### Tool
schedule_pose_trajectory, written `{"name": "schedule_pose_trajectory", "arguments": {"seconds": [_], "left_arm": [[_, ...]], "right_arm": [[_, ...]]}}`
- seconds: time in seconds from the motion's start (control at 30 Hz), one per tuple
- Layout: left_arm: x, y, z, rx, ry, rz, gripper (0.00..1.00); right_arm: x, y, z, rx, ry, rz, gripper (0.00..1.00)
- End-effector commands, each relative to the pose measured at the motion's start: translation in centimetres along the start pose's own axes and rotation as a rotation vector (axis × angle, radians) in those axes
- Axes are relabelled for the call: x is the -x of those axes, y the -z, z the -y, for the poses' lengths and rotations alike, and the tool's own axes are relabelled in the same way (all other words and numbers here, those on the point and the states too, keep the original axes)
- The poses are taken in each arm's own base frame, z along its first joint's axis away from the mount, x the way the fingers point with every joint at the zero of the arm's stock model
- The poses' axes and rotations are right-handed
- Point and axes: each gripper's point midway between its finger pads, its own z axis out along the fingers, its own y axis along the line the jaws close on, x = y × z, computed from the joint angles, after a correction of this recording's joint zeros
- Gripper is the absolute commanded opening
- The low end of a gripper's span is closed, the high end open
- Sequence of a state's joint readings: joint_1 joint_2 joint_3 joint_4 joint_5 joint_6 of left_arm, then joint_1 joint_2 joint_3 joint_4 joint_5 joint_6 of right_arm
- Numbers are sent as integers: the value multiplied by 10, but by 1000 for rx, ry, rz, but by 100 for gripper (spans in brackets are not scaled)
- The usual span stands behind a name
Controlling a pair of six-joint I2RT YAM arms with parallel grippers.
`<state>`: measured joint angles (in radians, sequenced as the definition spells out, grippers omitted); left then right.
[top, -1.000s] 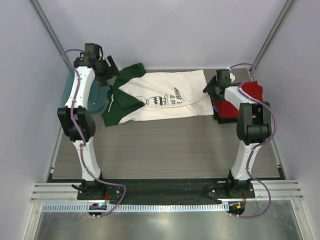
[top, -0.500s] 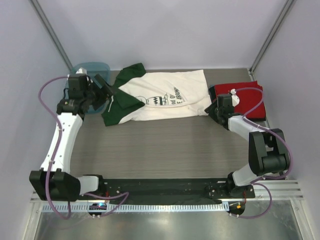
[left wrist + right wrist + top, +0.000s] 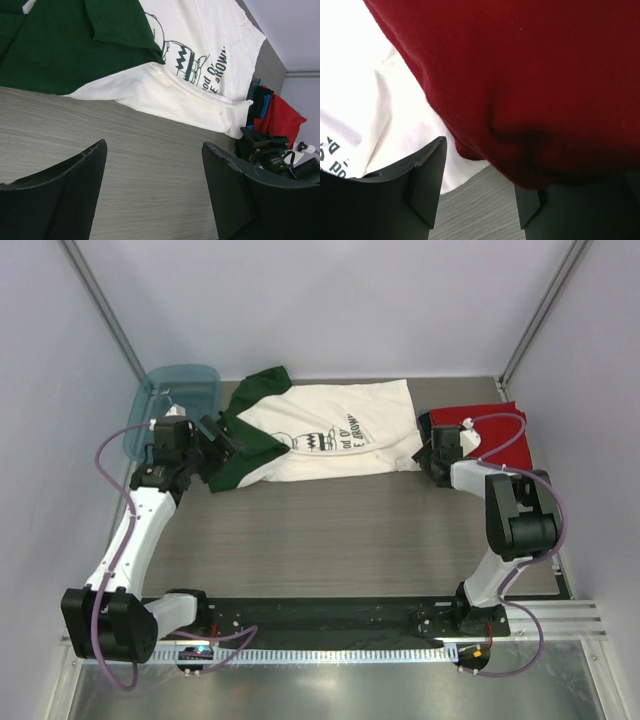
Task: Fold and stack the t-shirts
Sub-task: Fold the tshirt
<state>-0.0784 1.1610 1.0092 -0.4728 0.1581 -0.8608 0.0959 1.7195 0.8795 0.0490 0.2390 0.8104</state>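
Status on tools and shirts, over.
Left tool open, empty, raised beside the green sleeve. Right tool open at edge of the red shirt. White shirt spread out, not stacked. Nothing in the way.

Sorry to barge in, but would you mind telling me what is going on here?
Two robot arms are folding t-shirts. The white t-shirt with green sleeves lies spread on the table. The left end effector hangs open beside its green sleeve end; the right end effector sits open at the opposite end, beside the folded red t-shirt. Neither grips cloth yet.
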Motion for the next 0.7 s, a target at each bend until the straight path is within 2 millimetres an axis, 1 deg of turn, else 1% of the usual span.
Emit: {"name": "schedule_pose_trajectory", "arguments": {"seconds": [0.0, 0.17, 0.2, 0.23, 0.3, 0.33, 0.37, 0.4, 0.43, 0.47, 0.5, 0.57, 0.67], "left_arm": [[10, 3, 12, -52, -31, 47, 77], [7, 1, 5, -33, -43, 46, 77], [6, 1, 4, -31, -42, 44, 77], [5, 0, 1, -24, -42, 45, 77], [4, -1, -3, -16, -44, 47, 77], [2, -3, -7, -7, -43, 44, 77], [0, -5, -8, -6, -38, 40, 78], [-1, -7, -8, -11, -36, 39, 77], [-5, -9, -12, -4, -29, 31, 77], [-5, -10, -13, -5, -19, 31, 77], [-6, -11, -12, -11, -13, 33, 77], [-10, -12, -15, -17, 6, 29, 77], [-12, -12, -16, -26, 16, 35, 77]], "right_arm": [[32, -13, 16, -49, -41, 81, 60], [40, -10, 23, -61, -39, 101, 61], [48, -9, 28, -63, -58, 110, 61], [50, -8, 30, -62, -66, 112, 61], [44, -5, 26, -30, -58, 97, 61], [48, 0, 17, 7, -62, 117, 61], [45, 1, 16, 20, -58, 117, 60], [32, 5, 8, 43, -38, 97, 61], [33, 7, 4, 65, -41, 102, 61], [28, 10, -1, 94, -45, 89, 59], [20, 11, -1, 106, -49, 73, 59], [18, 16, -6, 134, -60, 75, 58], [6, 17, -4, 139, -91, 64, 54]]}}
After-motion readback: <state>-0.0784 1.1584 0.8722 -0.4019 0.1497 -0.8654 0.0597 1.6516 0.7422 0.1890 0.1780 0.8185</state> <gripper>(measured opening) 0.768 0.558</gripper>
